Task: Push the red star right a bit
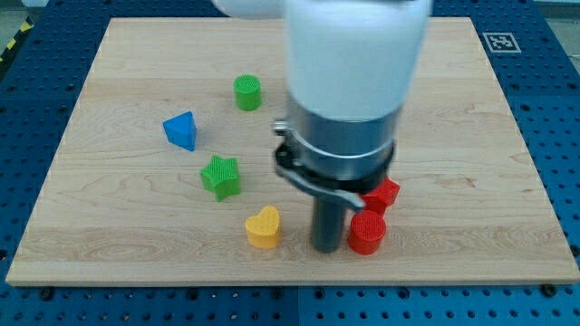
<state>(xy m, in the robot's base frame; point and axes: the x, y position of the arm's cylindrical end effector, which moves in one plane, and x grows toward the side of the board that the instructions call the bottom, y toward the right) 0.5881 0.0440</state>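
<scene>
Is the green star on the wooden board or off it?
On. The green star sits flat on the wooden board, well inside its edges, between the blue block and the yellow heart.

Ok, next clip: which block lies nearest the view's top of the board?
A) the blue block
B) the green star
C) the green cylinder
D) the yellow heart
C: the green cylinder sits higher in the view than the blue block, the green star and the yellow heart, which lies lowest of these, near the board's bottom edge.
</scene>
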